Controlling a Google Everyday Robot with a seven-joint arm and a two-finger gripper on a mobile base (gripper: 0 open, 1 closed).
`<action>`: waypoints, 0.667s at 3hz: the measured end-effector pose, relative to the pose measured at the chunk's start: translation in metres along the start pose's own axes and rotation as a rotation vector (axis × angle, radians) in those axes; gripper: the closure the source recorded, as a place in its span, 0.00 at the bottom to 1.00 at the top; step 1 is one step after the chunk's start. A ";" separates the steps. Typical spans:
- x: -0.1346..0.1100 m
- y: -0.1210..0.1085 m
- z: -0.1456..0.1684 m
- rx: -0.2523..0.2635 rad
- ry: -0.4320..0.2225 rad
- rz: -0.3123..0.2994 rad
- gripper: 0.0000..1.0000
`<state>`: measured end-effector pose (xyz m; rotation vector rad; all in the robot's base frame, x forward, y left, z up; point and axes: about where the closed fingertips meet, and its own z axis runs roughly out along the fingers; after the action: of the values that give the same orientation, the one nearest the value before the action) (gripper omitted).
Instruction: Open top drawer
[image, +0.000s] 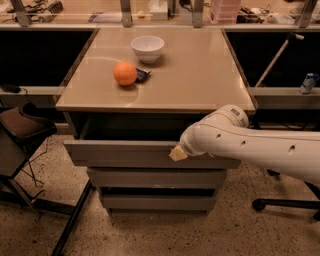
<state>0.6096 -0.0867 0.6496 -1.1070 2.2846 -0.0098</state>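
The top drawer (120, 154) is a wide grey flat-fronted drawer under the tan cabinet top (200, 75). It stands pulled out toward me, with a dark gap showing behind its front panel. My white arm reaches in from the right. The gripper (178, 153) is at the drawer's upper front edge, right of centre, with only a tan tip showing past the arm's end.
An orange (125, 73), a small dark object (142, 75) and a white bowl (147, 48) sit on the cabinet top. Two narrower grey drawers (155, 178) lie below. A dark chair (22, 125) stands at left, another chair's base (280, 202) at right.
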 end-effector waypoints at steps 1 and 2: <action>0.001 0.000 0.000 0.000 0.000 0.000 1.00; 0.000 0.000 -0.002 0.000 0.000 0.000 1.00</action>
<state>0.6093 -0.0871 0.6512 -1.1075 2.2844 -0.0097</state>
